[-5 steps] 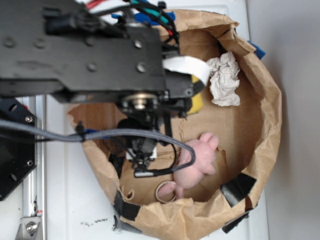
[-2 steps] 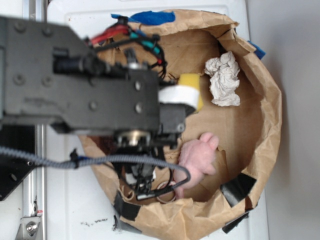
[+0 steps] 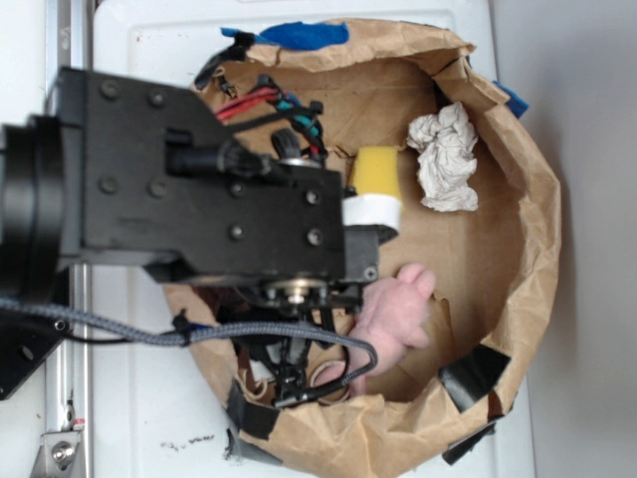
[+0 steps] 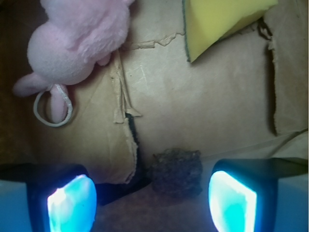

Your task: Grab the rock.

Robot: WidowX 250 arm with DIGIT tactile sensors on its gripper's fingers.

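In the wrist view, the small rough brown-grey speckled rock [image 4: 175, 171] is lying on the brown paper floor of the crumpled paper bag [image 3: 528, 179], between the two glowing blue fingertips [image 4: 71, 202] of the black gripper [image 4: 152, 203]. The jaws are standing wide apart, one on each side of the rock, and they are not touching it. The pink plush toy [image 4: 77, 43] is lying further away, with a pale ring [image 4: 52, 107] beside it. The yellow sponge [image 4: 222, 21] is sitting well apart from the rock. In the exterior view, the black robot arm [image 3: 199, 199] is covering the rock, and a crumpled white paper ball [image 3: 445, 157] is resting near the bag wall on the brown paper floor.
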